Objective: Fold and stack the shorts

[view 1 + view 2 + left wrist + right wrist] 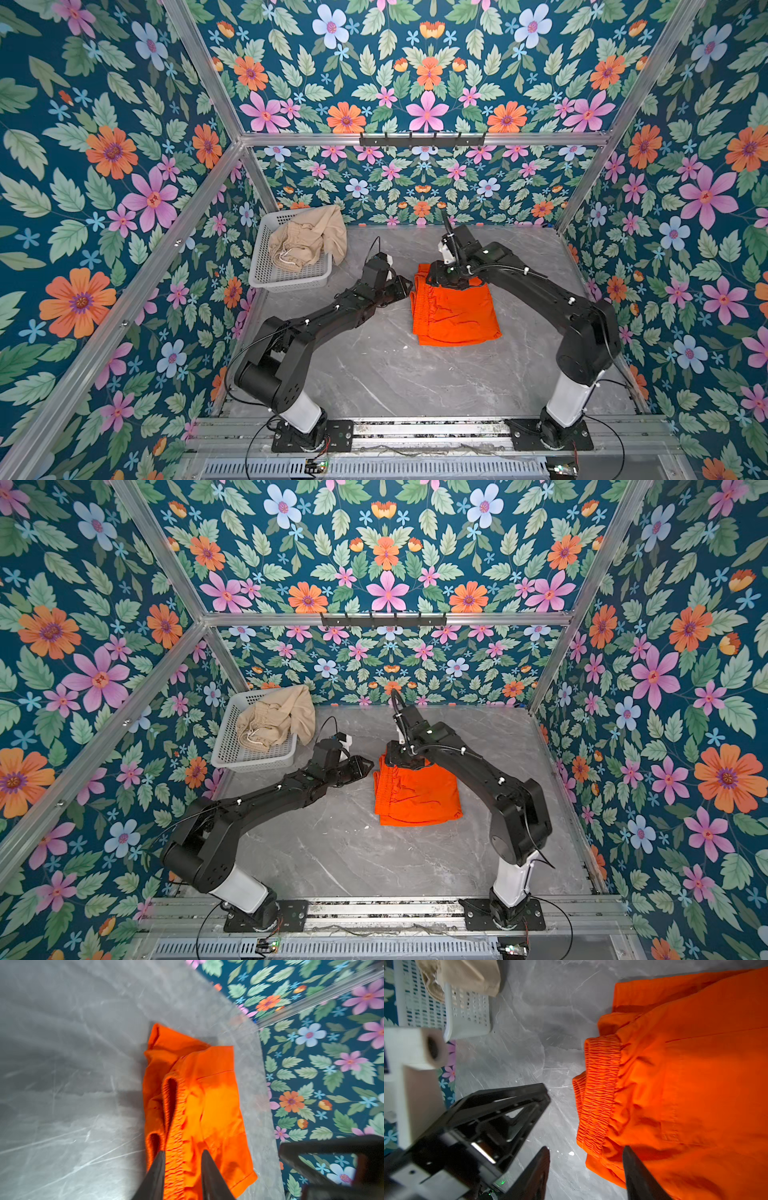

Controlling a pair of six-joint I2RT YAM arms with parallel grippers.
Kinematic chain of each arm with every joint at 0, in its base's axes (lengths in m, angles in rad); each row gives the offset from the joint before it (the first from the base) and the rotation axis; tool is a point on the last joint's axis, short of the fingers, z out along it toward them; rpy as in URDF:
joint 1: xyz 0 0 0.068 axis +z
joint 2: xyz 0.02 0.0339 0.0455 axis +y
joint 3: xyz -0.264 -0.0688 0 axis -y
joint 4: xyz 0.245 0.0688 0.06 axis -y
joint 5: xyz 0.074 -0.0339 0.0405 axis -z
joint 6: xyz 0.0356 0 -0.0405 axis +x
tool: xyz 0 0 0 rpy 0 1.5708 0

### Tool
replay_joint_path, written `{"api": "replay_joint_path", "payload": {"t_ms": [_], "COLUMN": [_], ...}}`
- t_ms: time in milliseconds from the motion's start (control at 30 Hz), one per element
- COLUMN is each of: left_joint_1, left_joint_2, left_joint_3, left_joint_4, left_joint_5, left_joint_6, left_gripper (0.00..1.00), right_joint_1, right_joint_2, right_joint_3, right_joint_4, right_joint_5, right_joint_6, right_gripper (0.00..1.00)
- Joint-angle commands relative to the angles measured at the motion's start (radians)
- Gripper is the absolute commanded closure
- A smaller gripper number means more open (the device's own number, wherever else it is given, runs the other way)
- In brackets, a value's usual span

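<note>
The orange shorts lie folded on the grey tabletop, right of the middle, with the elastic waistband along their left edge. Just beside that edge, the left fingers hover partly open with a clear gap between them, holding nothing. The right fingers are partly open above the far end of the shorts, one over fabric and one over bare tabletop, gripping nothing. Farther back on the left, the beige shorts sit crumpled in a white basket, one part draped over its rim.
</note>
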Motion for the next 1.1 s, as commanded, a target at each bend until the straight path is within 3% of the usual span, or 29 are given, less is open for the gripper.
{"api": "replay_joint_path", "payload": {"t_ms": [0, 233, 633, 900, 1067], "left_joint_1": [-0.050, -0.111, -0.061, -0.061, -0.061], "left_joint_2": [0.029, 0.247, 0.387, 0.398, 0.397], "left_joint_3": [0.044, 0.181, 0.079, 0.071, 0.074], "left_joint_4": [0.009, -0.004, 0.064, 0.084, 0.084], "left_joint_5": [0.043, 0.083, 0.047, 0.054, 0.059], "left_joint_6": [0.028, 0.057, 0.040, 0.027, 0.030], "left_gripper": [0.72, 0.77, 0.81, 0.81, 0.80], "right_joint_1": [-0.079, -0.170, -0.240, -0.255, -0.256], "right_joint_2": [-0.068, -0.080, -0.052, -0.249, -0.391], "right_joint_3": [-0.142, -0.331, -0.534, -0.559, -0.593], "right_joint_4": [0.120, 0.214, 0.212, 0.093, 0.155], "right_joint_5": [-0.086, -0.159, -0.075, -0.026, -0.144], "right_joint_6": [0.073, 0.080, 0.099, 0.042, 0.059], "right_gripper": [0.48, 0.50, 0.50, 0.48, 0.49]}}
